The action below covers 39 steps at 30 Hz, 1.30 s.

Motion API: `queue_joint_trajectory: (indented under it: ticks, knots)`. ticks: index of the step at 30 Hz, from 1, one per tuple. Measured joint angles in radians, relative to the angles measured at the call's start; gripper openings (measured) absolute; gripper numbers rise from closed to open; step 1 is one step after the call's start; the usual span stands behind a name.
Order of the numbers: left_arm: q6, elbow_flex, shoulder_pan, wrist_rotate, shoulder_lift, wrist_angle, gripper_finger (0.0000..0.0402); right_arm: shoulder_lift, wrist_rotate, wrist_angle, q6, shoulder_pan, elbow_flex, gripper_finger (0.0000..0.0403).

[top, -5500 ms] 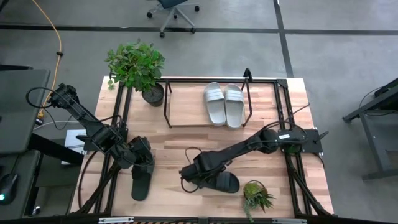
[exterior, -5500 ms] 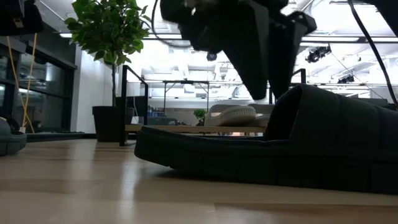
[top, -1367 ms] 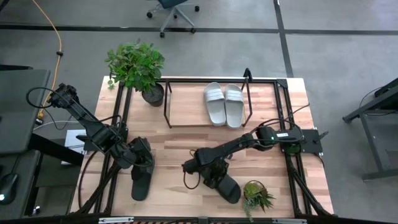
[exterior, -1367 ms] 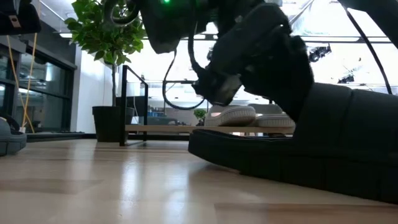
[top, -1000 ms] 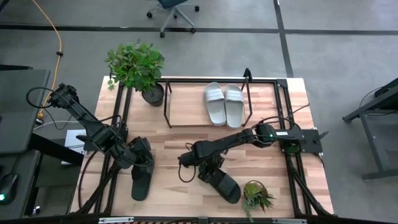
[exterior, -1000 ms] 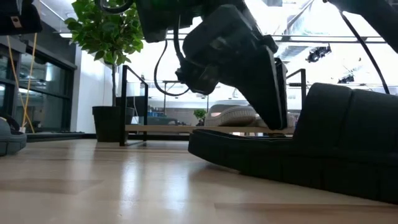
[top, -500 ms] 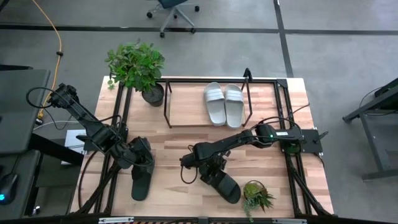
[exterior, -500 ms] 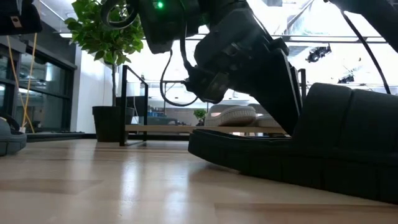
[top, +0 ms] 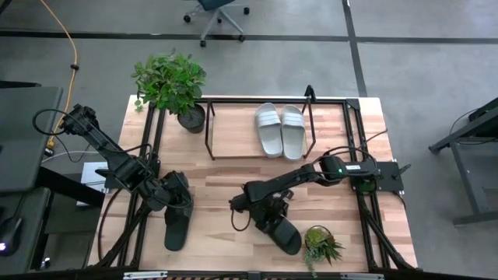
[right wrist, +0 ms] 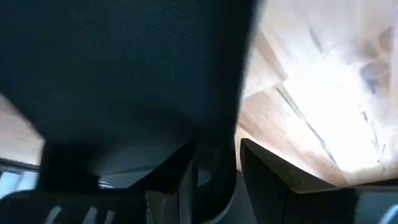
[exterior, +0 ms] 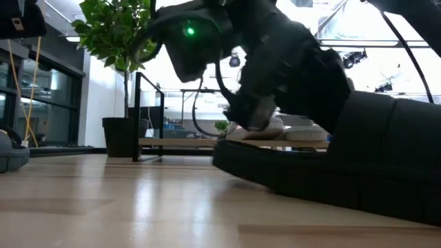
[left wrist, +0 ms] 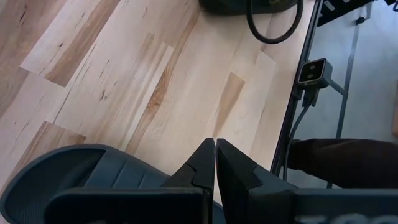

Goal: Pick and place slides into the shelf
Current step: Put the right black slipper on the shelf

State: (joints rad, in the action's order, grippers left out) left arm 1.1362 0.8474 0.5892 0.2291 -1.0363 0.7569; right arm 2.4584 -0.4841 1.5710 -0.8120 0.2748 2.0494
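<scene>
Near the table's [top: 226, 180] front edge, the right gripper [top: 264, 208] has its fingers parted around the edge of a black slide [top: 278, 230], with bare wood beside it. The left gripper [top: 177, 199], pinched shut, holds nothing above the other black slide [top: 176, 225]. Farther back, two grey slides [top: 280, 130] lie on the shelf [top: 233, 140], its left half free.

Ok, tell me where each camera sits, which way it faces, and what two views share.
High: overhead, straight down on table, both arms, shelf.
Low: table height, level toward the shelf; right arm fills it.
Left wrist: past shut left gripper at a black slide.
Right wrist: right gripper against the other black slide.
Shared: that slide, high and low.
</scene>
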Motion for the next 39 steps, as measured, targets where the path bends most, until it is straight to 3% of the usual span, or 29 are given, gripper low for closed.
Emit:
queue_joint_trajectory:
  ticks: [9, 17, 39]
  knots:
    - [-0.005, 0.000, 0.000, 0.002, 0.000, 0.000, 0.0005, 0.000, 0.004, -0.001, 0.006, 0.024, -0.023, 0.0099]
    - [-0.005, 0.000, 0.000, 0.002, 0.000, 0.000, 0.0005, -0.004, 0.030, 0.005, 0.043, 0.024, -0.022, 0.0010]
    - [0.024, 0.000, 0.000, 0.028, 0.000, 0.000, 0.0005, -0.165, 0.395, 0.000, 0.120, -0.004, -0.022, 0.0001]
